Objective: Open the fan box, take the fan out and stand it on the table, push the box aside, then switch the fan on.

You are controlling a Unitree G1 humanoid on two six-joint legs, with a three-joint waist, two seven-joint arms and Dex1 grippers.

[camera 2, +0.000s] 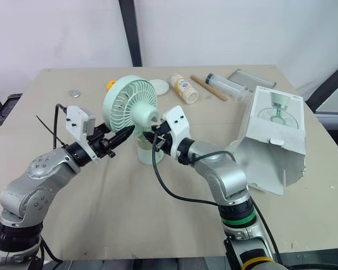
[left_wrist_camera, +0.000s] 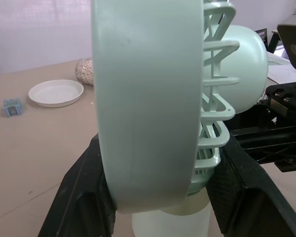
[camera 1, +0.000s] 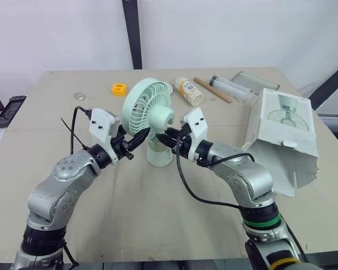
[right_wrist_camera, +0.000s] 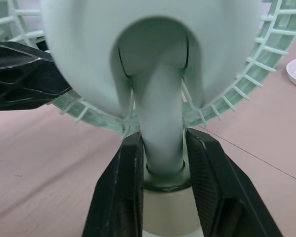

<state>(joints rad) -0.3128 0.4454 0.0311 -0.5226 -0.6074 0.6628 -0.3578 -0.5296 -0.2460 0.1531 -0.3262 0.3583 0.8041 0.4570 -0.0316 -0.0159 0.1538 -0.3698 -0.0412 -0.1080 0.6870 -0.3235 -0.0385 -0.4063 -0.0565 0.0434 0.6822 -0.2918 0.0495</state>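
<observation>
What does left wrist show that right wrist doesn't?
Left wrist: the fan guard edge-on, gripped between the left gripper fingers, with a small block and a jar on the table behind. Right wrist: the fan's neck pinched by the right gripper, just above the base. Both: the fan, the plate, the table, and the other gripper coming in from the side.

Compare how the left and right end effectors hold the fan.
The left end effector grips the fan by the rim of its round cage; the right end effector grips its slim neck. The left reaches in from the robot's left, the right from its right. Both are shut on the upright fan.
</observation>
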